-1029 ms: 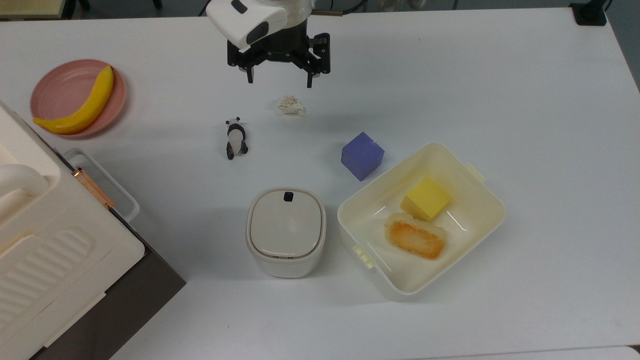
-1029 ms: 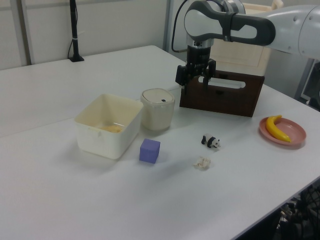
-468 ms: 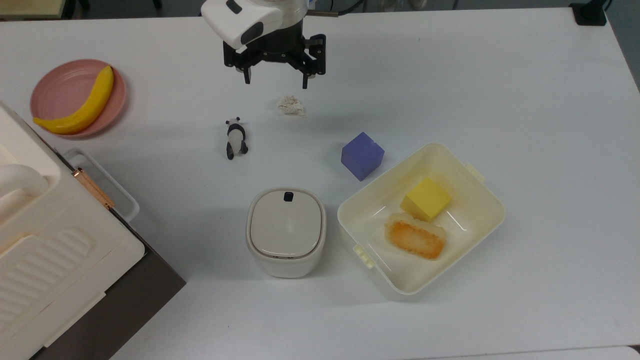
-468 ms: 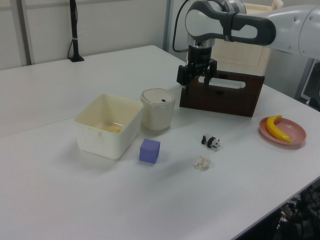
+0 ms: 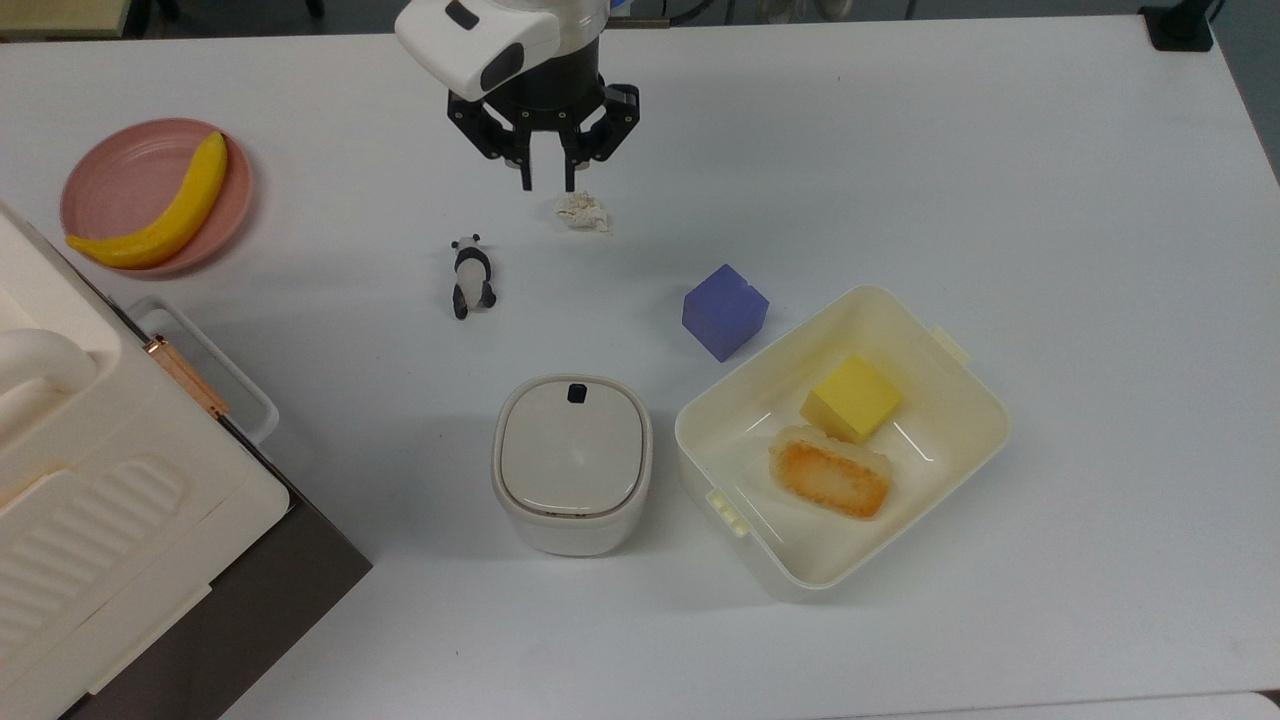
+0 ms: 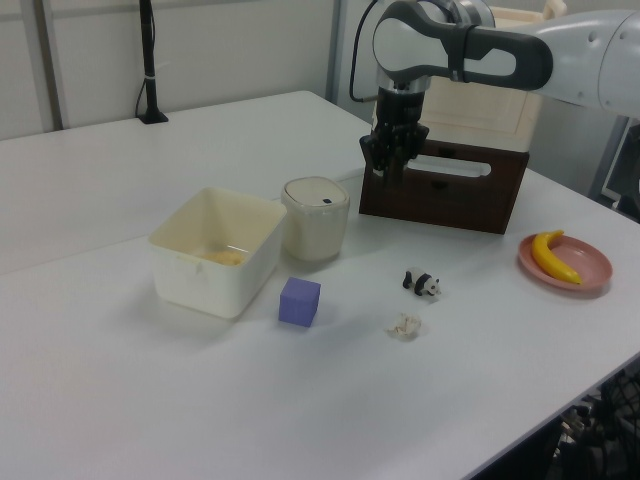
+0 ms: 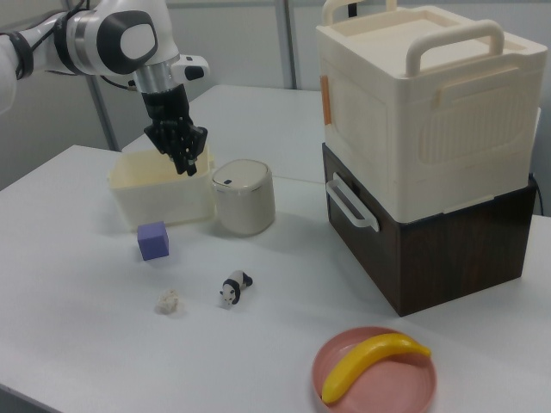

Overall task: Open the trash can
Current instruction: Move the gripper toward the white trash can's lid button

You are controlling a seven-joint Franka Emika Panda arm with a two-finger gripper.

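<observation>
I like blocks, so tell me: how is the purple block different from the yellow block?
The purple block sits on the bare table, while the yellow block lies inside the cream box. The purple block stands alone; the yellow block has an orange-topped food piece right beside it. Both are plain cubes of similar size.

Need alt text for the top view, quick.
Lidded trash can sits near the table's front edge, gripper partly open far behind it above a crumpled scrap; an open food box is at the top view's right.
</observation>
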